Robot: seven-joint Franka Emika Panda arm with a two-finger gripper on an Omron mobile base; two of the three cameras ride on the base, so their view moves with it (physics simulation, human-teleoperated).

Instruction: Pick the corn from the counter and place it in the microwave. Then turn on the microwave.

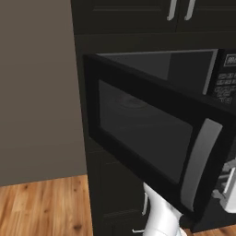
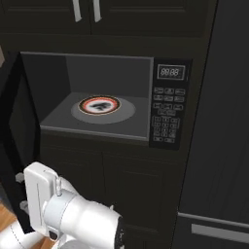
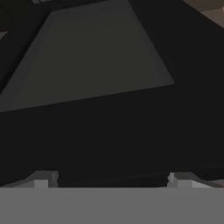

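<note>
The microwave (image 2: 97, 92) stands open, with a red-ringed plate (image 2: 99, 105) on its grey turntable. Its door (image 1: 138, 133) is swung far out, window and curved silver handle (image 1: 200, 163) facing the left base camera. My gripper (image 3: 111, 179) is open, fingertips wide apart with nothing between them, and points at the door's dark window from close by. The white hand (image 1: 229, 184) sits just past the door's free edge, below the keypad (image 2: 168, 114). From the right base camera, the gripper (image 2: 22, 192) is against the door's inner side. The corn and the counter are out of view.
Black cabinets with silver handles (image 2: 85, 9) hang above the microwave, and dark cabinet doors (image 2: 112, 185) lie below it. A tall dark panel (image 2: 219, 121) stands to the right. A grey wall (image 1: 37, 92) and wooden floor (image 1: 41, 207) lie to the left.
</note>
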